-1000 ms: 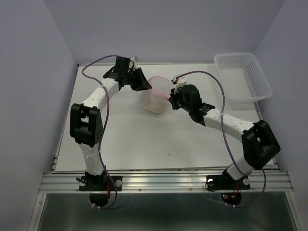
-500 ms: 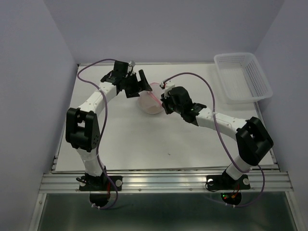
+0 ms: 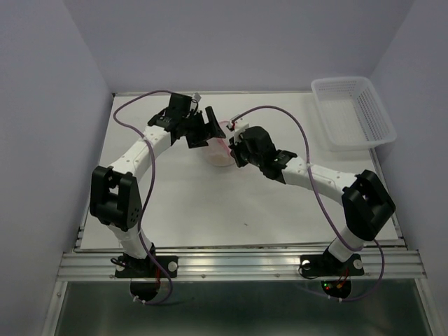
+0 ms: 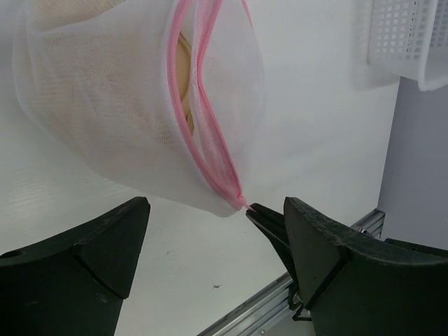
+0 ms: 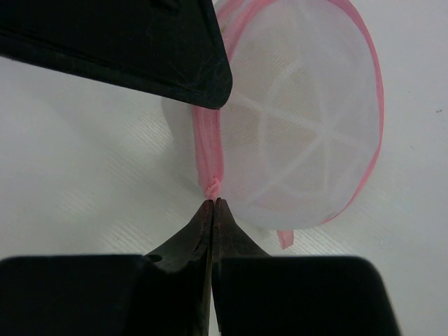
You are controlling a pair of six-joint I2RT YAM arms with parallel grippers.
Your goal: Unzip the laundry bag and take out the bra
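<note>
Left gripper point(image 4: 215, 210): jaws spread wide, gripping nothing, set close against the laundry bag point(image 4: 105, 105). The bag is at the far middle of the table point(image 3: 210, 210), between the two grippers. Its pink zipper is partly parted, and the beige bra point(image 4: 183, 73) shows inside through the gap and the mesh. Right gripper point(image 5: 212, 204): fingers pressed together, pinching the zipper end point(image 5: 212, 187). White lattice basket point(image 3: 353, 112): far right corner, well apart from the bag
</note>
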